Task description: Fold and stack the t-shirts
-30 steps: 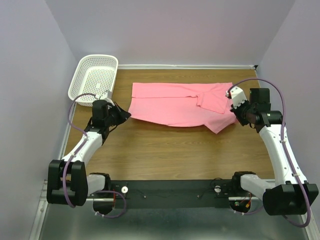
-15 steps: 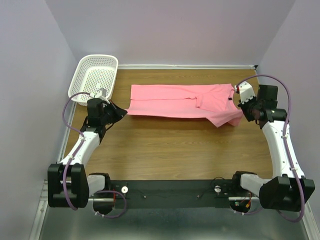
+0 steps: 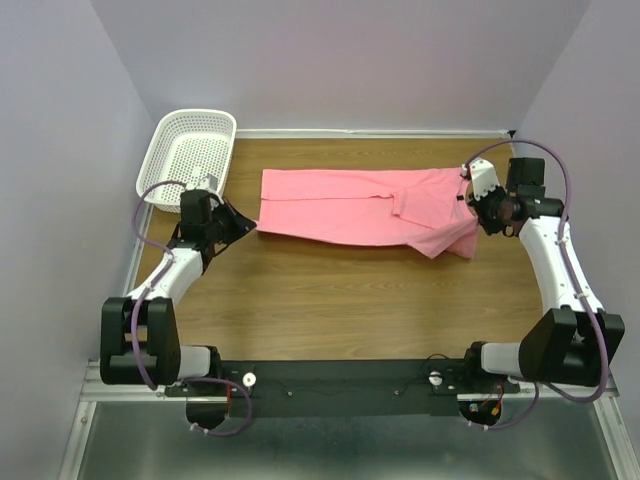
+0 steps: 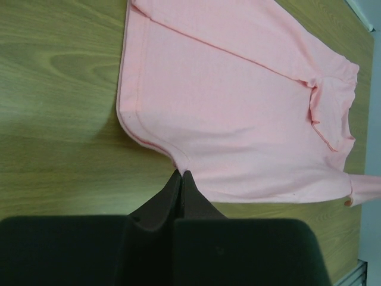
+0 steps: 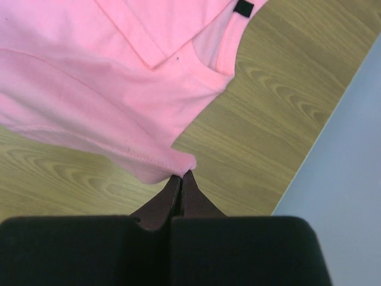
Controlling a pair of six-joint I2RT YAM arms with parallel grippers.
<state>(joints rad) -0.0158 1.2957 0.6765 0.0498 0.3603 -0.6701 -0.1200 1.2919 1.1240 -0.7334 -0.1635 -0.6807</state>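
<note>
Right end effector (image 5: pixel 180 176) shifted toward far edge of bench (image 3: pixel 350 300), pinched tight on pink t-shirt (image 3: pixel 360 205) near collar, left end effector (image 4: pixel 180 174) pinched tight on hem, cloth stretched between

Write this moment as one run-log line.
left gripper: shut on t-shirt hem | right gripper: shut on t-shirt edge | t-shirt: stretched between them

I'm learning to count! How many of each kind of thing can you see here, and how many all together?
Pink t-shirt: 1
White basket: 1
Robot tools: 2, the left tool and the right tool, each pinching the t-shirt
Total: 4
</note>
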